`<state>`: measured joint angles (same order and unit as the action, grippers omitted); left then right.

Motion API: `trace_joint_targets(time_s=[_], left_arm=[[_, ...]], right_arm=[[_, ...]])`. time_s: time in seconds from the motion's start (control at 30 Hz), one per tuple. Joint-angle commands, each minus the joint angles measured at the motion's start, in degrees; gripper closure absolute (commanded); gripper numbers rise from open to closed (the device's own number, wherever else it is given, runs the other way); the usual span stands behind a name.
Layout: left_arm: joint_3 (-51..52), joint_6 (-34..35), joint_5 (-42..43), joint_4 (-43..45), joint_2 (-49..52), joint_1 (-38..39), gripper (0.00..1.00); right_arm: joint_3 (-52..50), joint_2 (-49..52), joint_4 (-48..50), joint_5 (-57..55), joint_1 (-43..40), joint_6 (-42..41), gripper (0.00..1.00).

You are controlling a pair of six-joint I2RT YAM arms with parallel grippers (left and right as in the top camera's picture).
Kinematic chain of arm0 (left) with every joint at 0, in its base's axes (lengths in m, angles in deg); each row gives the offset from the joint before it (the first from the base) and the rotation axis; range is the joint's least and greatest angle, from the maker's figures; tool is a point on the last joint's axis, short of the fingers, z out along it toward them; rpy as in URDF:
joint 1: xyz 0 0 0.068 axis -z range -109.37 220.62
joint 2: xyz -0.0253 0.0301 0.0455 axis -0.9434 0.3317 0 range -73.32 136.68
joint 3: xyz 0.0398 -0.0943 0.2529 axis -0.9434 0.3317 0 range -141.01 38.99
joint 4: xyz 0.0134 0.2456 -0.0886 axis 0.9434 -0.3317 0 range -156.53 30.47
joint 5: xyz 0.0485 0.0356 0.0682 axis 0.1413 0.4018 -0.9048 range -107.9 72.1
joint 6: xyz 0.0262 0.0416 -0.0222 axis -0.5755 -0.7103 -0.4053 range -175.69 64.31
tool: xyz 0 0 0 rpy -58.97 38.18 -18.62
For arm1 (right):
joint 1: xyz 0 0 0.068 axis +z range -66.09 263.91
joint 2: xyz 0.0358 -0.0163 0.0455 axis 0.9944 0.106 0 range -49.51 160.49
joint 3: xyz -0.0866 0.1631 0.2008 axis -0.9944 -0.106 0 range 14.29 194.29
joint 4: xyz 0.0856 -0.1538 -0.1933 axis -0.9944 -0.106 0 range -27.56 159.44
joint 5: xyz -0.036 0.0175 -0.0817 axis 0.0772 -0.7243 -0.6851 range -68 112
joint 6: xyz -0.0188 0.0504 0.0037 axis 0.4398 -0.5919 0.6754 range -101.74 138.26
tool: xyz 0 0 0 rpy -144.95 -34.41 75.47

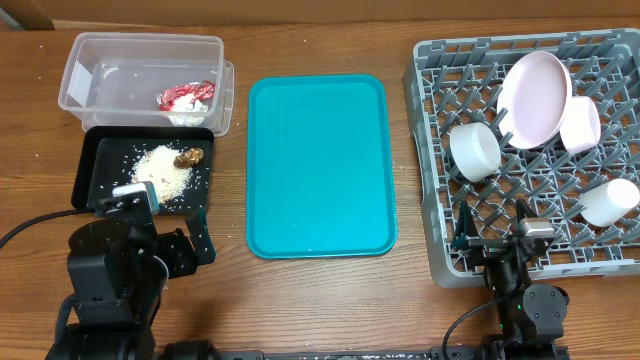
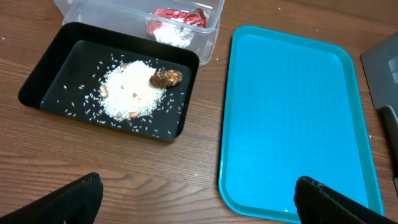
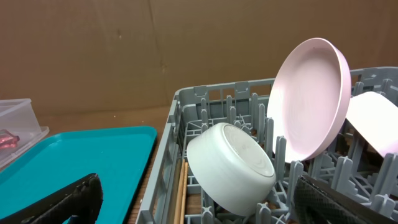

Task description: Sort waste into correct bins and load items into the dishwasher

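Observation:
The clear tub (image 1: 140, 60) at the back left holds the red-and-white wrapper (image 1: 185, 95) and the white tissue wad (image 1: 192, 115). The black tray (image 1: 100, 165) in front of it holds rice grains (image 1: 160, 168) and the brown lump (image 1: 189, 157). The grey dish rack (image 1: 440, 200) on the right holds the plate (image 1: 535, 98), two bowls (image 1: 473, 150) (image 1: 582, 127) and the cup (image 1: 610, 202). The chopsticks (image 3: 182, 193) lie inside the rack's left wall. My left gripper (image 2: 199, 199) is open and empty over bare wood by the black tray. My right gripper (image 3: 196, 196) is open and empty at the rack's front edge.
The large teal serving tray (image 1: 320, 165) lies bare in the middle between the bins and the rack. Brown cardboard stands behind the table in the right wrist view. Both arm bases stand at the table's front edge.

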<state>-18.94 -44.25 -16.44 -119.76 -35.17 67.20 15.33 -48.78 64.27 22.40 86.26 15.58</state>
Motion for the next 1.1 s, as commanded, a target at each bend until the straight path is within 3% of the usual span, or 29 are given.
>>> trace_joint_targets(time_s=[0.0,0.4,0.5,0.67,0.77,0.97,1.07], left_arm=[[0.46,-0.72,-0.39,0.02,0.00,-0.31,0.00],[4.07,-2.93,-0.66,0.59,-2.84,-0.24,0.00],[14.64,-2.91,-0.63,10.58,-8.41,1.73,0.00],[38.01,-2.84,-0.57,36.94,-22.36,7.52,0.00],[46.53,-2.86,-0.61,46.21,-28.76,9.38,0.00],[57.02,-2.86,-0.50,59.12,-36.54,9.49,0.00],[57.66,-3.23,-0.55,55.84,-37.94,9.46,0.00]], right_arm=[[-0.59,-0.57,0.35,-0.35,0.37,0.57,0.00],[-0.59,-0.57,0.35,-0.35,0.37,0.57,0.00],[-0.59,-0.57,0.35,-0.35,0.37,0.59,0.00],[-0.59,-0.57,0.35,-0.35,0.37,0.59,0.00],[-0.59,-0.57,0.35,-0.35,0.37,0.57,0.00],[-0.59,-0.57,0.35,-0.35,0.37,0.57,0.00],[-0.59,-0.57,0.35,-0.35,0.37,0.57,0.00]])
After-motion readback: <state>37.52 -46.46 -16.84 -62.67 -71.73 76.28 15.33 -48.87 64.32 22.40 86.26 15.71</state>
